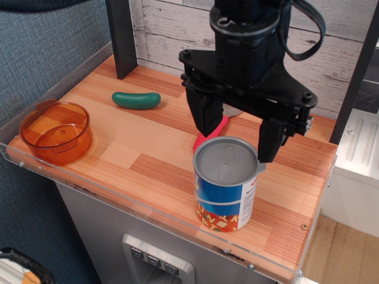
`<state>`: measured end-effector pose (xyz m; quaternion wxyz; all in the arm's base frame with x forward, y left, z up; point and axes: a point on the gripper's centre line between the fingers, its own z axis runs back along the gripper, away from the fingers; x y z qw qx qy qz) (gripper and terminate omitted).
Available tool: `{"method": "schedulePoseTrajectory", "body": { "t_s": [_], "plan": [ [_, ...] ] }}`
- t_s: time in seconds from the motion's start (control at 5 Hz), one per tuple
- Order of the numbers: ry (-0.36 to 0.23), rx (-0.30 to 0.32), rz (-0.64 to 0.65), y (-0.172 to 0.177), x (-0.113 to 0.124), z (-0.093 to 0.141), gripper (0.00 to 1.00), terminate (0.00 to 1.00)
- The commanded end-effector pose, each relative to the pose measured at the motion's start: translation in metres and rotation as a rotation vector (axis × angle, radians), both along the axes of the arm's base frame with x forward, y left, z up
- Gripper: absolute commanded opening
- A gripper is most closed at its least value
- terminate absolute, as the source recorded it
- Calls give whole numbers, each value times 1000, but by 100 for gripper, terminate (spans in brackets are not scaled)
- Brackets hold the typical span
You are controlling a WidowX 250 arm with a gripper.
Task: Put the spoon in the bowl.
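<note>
The spoon (218,129) lies on the wooden table behind the can; only part of its ribbed pink-red handle and a bit of its silver head show under the gripper. My black gripper (237,144) hangs low over it, fingers spread wide, the left finger (204,115) touching or just beside the handle, the right finger (269,139) apart from it. The gripper is open and holds nothing. The translucent orange bowl (56,131) stands empty at the table's front left corner, far from the gripper.
A blue-labelled tin can (225,183) stands directly in front of the gripper and the spoon. A green pickle-shaped object (136,99) lies at the back left. A dark post (121,35) rises at the back. A clear plastic rim (148,204) edges the table.
</note>
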<state>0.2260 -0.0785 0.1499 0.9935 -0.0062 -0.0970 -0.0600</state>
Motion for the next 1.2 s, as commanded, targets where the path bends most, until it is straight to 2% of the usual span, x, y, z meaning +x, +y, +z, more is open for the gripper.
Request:
{"method": "schedulePoseTrajectory", "body": {
  "t_s": [0.0,0.2,0.4,0.6,0.8,1.0],
  "plan": [
    [0,0,0,0,0,0,100,0],
    [5,15,68,20,8,1,100,0],
    [-17,8,142,43,21,7,100,0],
    [-13,0,191,62,34,7,100,0],
    [-19,16,267,92,55,-1,100,0],
    [-17,22,304,114,70,-19,100,0]
  ]
}}
